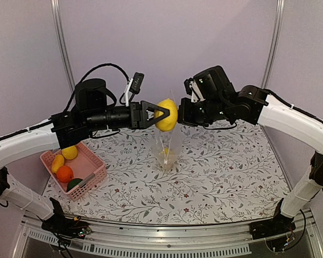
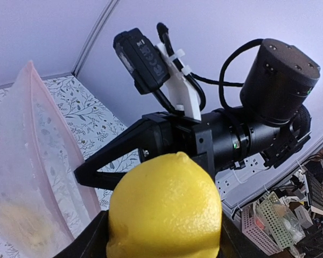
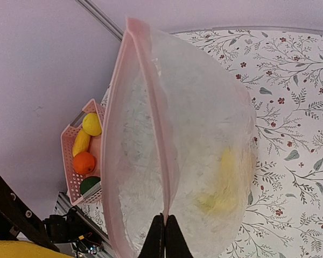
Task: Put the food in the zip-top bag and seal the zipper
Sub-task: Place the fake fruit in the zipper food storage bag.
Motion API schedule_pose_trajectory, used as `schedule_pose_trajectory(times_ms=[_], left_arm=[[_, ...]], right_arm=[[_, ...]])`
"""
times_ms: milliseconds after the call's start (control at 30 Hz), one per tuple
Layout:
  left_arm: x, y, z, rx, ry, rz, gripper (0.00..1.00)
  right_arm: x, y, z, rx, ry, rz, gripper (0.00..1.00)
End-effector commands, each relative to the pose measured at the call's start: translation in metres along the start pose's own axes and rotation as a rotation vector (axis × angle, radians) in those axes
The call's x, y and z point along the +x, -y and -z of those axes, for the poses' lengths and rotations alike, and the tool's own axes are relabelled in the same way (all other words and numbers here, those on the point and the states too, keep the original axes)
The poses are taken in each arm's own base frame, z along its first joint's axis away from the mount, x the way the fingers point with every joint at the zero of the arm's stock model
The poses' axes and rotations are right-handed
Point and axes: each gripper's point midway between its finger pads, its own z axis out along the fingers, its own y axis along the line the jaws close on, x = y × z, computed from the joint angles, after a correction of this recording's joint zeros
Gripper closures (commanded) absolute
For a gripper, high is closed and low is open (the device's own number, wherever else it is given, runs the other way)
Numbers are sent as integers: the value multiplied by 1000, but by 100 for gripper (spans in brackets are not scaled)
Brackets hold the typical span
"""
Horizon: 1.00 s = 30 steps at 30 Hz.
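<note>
My left gripper (image 1: 160, 114) is shut on a yellow lemon (image 1: 167, 114) and holds it in the air just above the mouth of the clear zip-top bag (image 1: 168, 144). The lemon fills the bottom of the left wrist view (image 2: 164, 209). My right gripper (image 3: 165, 232) is shut on the bag's mouth edge, the pinkish zipper strip (image 3: 151, 107), and holds the bag upright. A yellow piece (image 3: 223, 183) lies inside at the bottom of the bag. A lemon (image 1: 70, 152), a banana (image 1: 57, 163), an orange (image 1: 64, 173) and a green piece (image 1: 74, 184) sit in the pink basket.
The pink basket (image 1: 95, 161) stands at the front left of the flowered tablecloth (image 1: 226, 172). The right arm's wrist and camera (image 2: 145, 59) are close behind the lemon. Metal posts (image 1: 62, 48) stand at the back corners.
</note>
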Motion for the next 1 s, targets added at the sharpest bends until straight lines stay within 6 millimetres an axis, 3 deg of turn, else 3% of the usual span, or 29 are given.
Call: schedule_pose_trajectory(times_ms=[0,200,533,667,733,967], left_arm=[[-1,-7,-8,-52,11,-29,50],[19,-47,-8,-232,-52,-33,50],[36,-91,-9,-438,-134,-24,49],[39,-98,-15,-470,-158,-17,48],[38,-101,-17,-486,-157,-14,44],[25,-95,-24,-469,-137,-38,15]], right_arm=[[-12,-3,11,-10,32,7,100],[-14,-4,16,-16,41,6,100],[-17,-6,22,-24,53,8,100],[-14,-8,18,-37,41,4,100],[-13,-9,15,-41,35,2,100],[-13,-11,11,-50,33,-1,100]])
